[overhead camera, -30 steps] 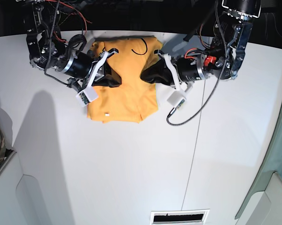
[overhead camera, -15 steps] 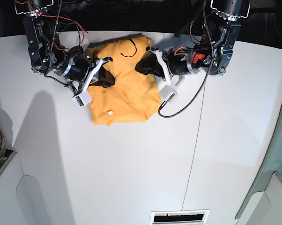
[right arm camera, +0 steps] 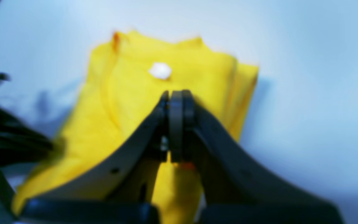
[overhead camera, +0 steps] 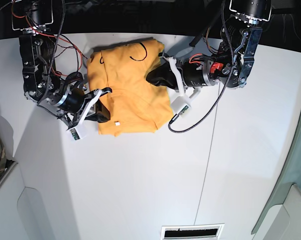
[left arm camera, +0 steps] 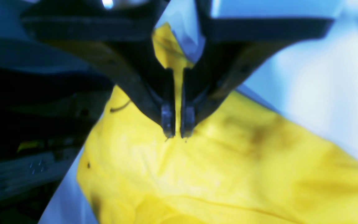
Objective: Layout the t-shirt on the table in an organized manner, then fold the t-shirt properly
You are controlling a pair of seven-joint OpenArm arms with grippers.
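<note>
The folded t-shirt (overhead camera: pixel 128 90) lies at the far edge of the tabletop (overhead camera: pixel 150 180), long axis running near to far, neckline far. Left fingers (left arm camera: pixel 168 119) hover over its right edge; right fingers (right arm camera: pixel 176 105), pressed together, sit at its near-left corner.

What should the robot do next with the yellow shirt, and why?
Probably lift the left gripper away from the t-shirt. The shirt already lies as a compact folded bundle on the table, with its white tag on top. The right gripper is shut at the bundle's edge; the left hovers nearly closed above the cloth.
</note>
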